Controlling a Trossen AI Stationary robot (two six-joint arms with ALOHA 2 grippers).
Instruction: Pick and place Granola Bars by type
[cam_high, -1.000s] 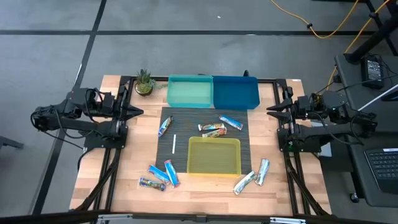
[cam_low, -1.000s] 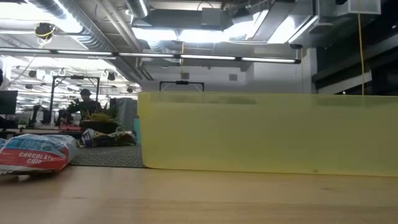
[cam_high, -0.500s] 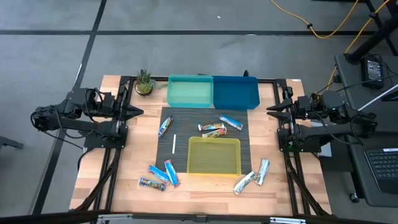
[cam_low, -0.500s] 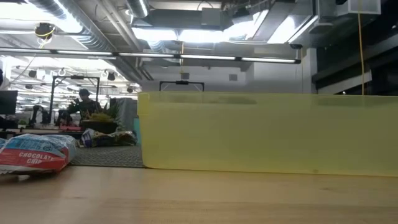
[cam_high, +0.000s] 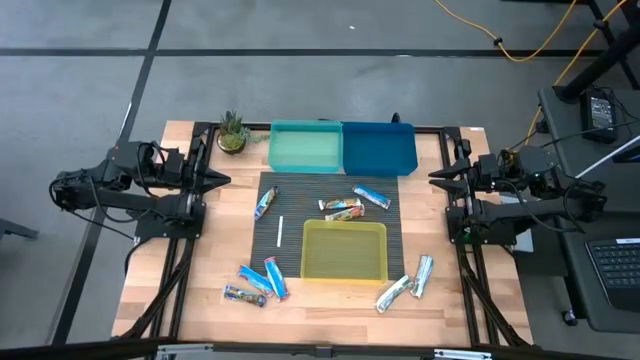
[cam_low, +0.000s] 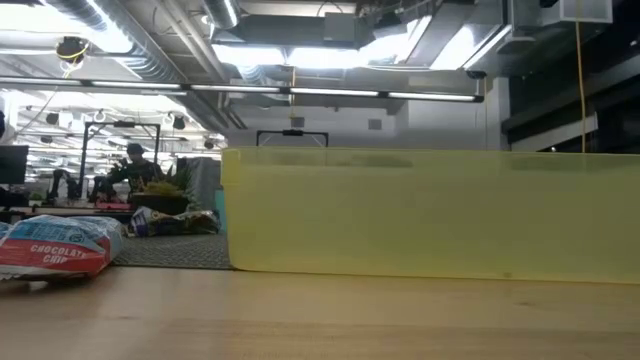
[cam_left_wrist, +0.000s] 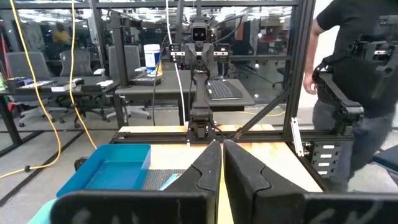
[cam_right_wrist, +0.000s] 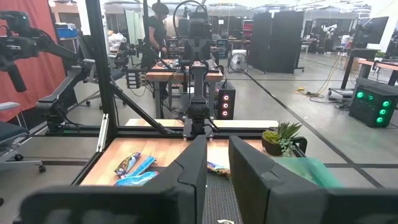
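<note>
Table: wooden table (cam_high: 210, 270) with dark mat (cam_high: 290, 215) at centre; teal bin (cam_high: 305, 150) and blue bin (cam_high: 380, 148) at far edge; yellow bin (cam_high: 345, 252) on mat; plant (cam_high: 232, 132) at far left corner
Bars: nine bars, none binned; three on mat near blue bin (cam_high: 352, 203); four by yellow bin's left (cam_high: 262, 280); two silver by its right (cam_high: 408, 283)
Left gripper (cam_high: 222, 180): parked at left edge; fingers nearly closed, empty
Right gripper (cam_high: 436, 178): parked at right edge; fingers slightly apart, empty
</note>
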